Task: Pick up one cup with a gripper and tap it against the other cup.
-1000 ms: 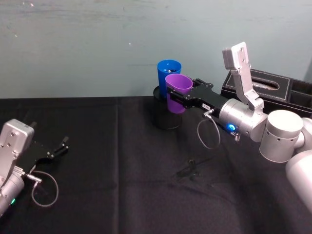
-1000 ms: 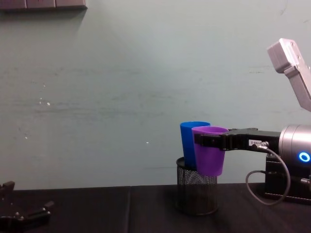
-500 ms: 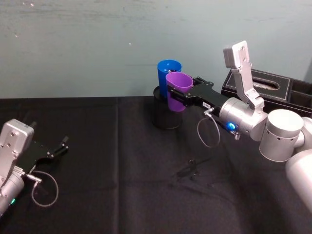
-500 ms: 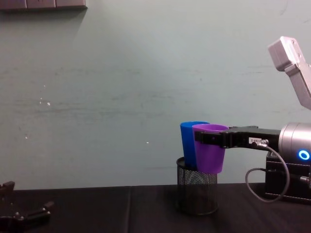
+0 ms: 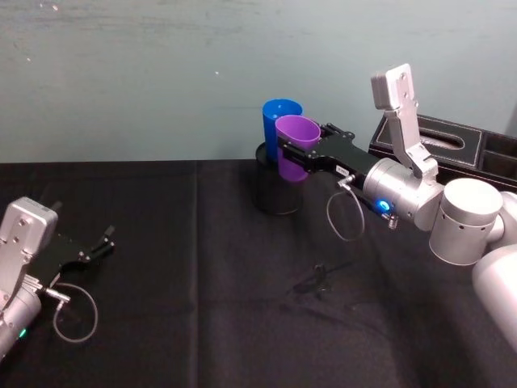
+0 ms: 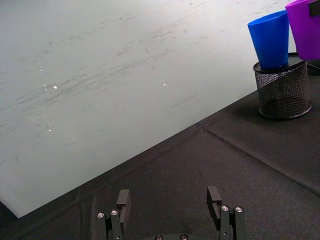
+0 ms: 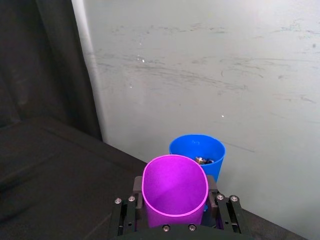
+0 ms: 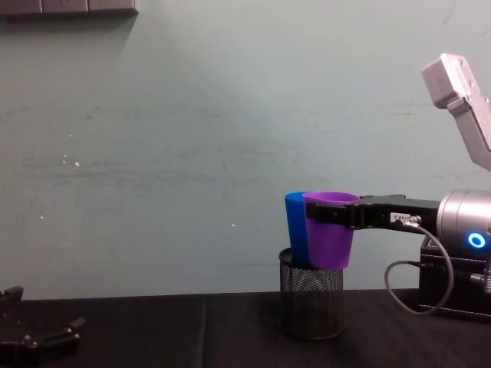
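— Where is the purple cup [image 5: 296,134] found?
— It is clamped upright in the right hand [image 5: 292,155], raised above the tabletop [image 5: 202,283], close against the blue cup [image 5: 275,121], which is stood in the black mesh pen holder [image 5: 275,194]. Contact cannot be told.
— And the left hand [image 5: 93,246]?
— It is seen low at the left, fingers apart, well away.

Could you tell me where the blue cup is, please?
Head view: the blue cup stands in the mesh holder, right of centre near the wall, behind the purple cup in the right gripper.
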`<move>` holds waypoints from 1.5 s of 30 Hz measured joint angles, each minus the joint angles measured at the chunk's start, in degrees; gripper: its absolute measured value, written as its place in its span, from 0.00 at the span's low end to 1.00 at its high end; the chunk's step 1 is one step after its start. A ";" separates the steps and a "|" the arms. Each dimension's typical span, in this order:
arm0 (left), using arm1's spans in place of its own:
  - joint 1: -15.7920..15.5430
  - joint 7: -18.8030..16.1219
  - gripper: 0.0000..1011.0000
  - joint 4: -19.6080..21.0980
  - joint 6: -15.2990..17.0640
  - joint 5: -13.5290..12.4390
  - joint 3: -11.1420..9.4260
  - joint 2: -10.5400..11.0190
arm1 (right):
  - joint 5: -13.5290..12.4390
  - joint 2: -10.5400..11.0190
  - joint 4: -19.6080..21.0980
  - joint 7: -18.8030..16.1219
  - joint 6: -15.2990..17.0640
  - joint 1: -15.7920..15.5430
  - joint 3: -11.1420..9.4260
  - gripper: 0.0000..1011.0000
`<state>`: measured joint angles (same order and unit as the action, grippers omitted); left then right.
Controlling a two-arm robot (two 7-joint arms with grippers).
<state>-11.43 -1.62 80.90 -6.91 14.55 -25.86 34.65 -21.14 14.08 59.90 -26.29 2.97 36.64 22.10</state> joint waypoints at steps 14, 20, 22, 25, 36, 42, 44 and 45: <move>0.00 0.00 0.99 0.00 0.00 0.00 0.00 0.00 | 0.36 -0.29 -0.30 0.14 -0.03 0.28 0.01 0.71; 0.00 0.00 0.99 0.00 0.00 0.00 0.00 0.00 | 0.36 -0.27 -0.30 0.16 -0.03 0.28 0.03 0.71; 0.00 0.00 0.99 0.00 0.00 0.00 0.00 0.00 | 0.36 -0.27 -0.30 0.16 -0.03 0.28 0.02 0.71; 0.00 0.00 0.99 0.00 0.00 0.00 0.00 0.00 | 0.36 -0.26 -0.30 0.16 -0.03 0.28 0.03 0.71; 0.00 0.00 0.99 0.00 0.00 0.00 0.00 0.00 | 0.36 -0.26 -0.30 0.16 -0.01 0.28 0.03 0.71; 0.00 0.00 0.99 0.00 0.00 0.00 0.00 0.00 | 0.36 -0.26 -0.30 0.16 0.00 0.28 0.02 0.71; 0.00 0.00 0.99 0.00 0.00 0.00 0.00 0.00 | 0.36 -0.26 -0.30 0.16 0.00 0.28 0.03 0.71; 0.00 0.00 0.99 0.00 0.00 0.00 0.00 0.00 | 0.36 -0.26 -0.30 0.16 0.00 0.27 0.03 0.71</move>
<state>-11.43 -1.62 80.90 -6.91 14.55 -25.86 34.65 -20.79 13.82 59.60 -26.13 2.97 36.92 22.13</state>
